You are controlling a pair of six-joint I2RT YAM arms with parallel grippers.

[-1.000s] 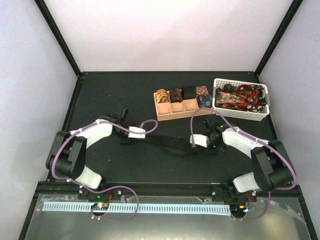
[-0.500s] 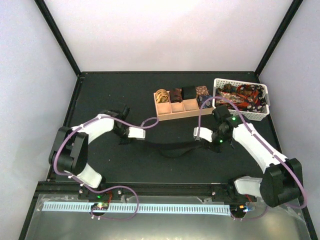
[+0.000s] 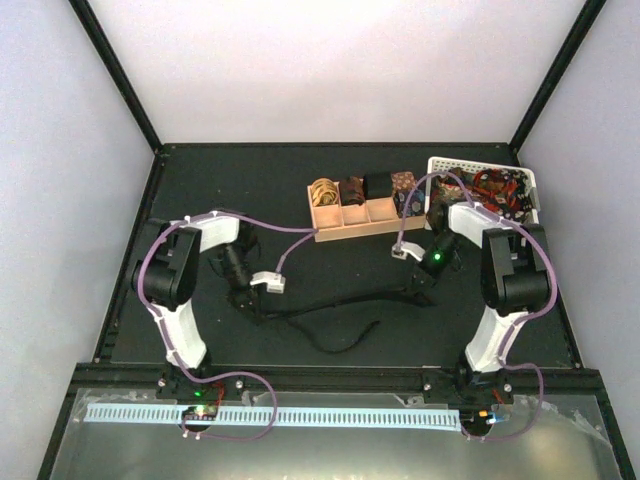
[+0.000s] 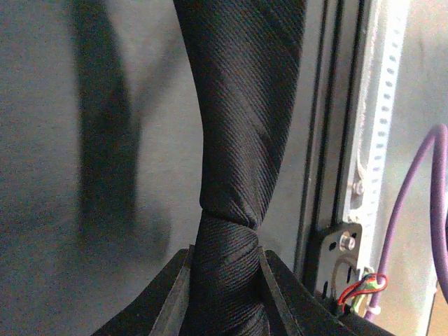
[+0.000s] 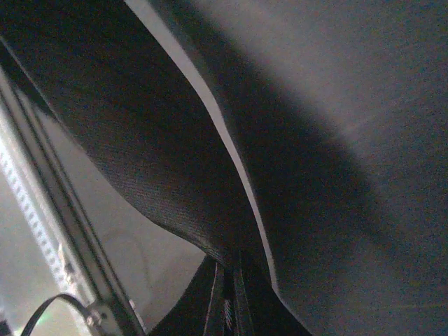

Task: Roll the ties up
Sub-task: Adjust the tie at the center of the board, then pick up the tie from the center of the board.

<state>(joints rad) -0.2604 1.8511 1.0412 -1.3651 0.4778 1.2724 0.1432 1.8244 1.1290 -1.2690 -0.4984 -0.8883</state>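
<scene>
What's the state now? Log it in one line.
left gripper: shut on black tie | right gripper: shut on it | roll: not started

The overhead view is evenly lit and sharp, pale walls (image 3: 330, 70) bright against the matte dark tabletop (image 3: 220, 190); both wrist views are dim; the left shows the black tie (image 4: 245, 105) crisp beside a blurred shadow; the right is murky and soft.

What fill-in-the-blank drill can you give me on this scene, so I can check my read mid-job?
The left claw is shut on a tie coloured ___.
The right claw holds that same ___.
Rolled ties sit in the wooden ___.
Missing words: black; tie; tray.
</scene>
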